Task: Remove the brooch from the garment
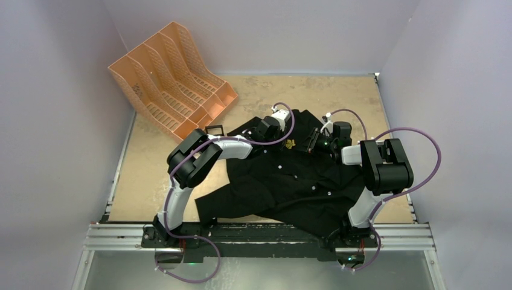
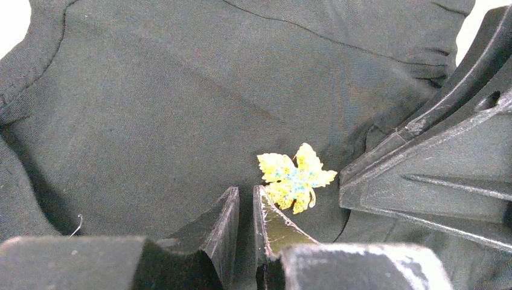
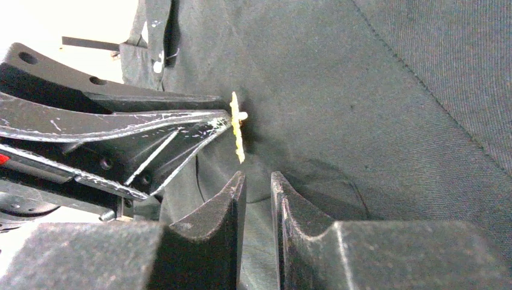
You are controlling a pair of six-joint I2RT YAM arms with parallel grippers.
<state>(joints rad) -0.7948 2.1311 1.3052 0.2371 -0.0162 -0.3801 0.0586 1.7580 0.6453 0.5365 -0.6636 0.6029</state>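
Observation:
The black garment (image 1: 290,181) lies spread between my two arms. The gold leaf brooch (image 1: 291,144) is pinned near its collar end. In the left wrist view the brooch (image 2: 296,177) sits just right of my left gripper (image 2: 246,192), whose jaws stand almost together on the cloth (image 2: 151,109) with nothing clearly between them. My right gripper (image 3: 258,178) is part open over the garment (image 3: 362,103) just below the brooch (image 3: 237,127), which shows edge-on there. The left gripper's fingertip (image 3: 211,124) touches the brooch's face. Both grippers, left (image 1: 282,138) and right (image 1: 313,142), flank the brooch.
An orange slotted file rack (image 1: 172,78) lies at the back left of the tan table (image 1: 350,96). A small black rectangular frame (image 1: 214,130) lies beside it. Pale walls close in on both sides. The right gripper's body (image 2: 435,169) crowds the left wrist view.

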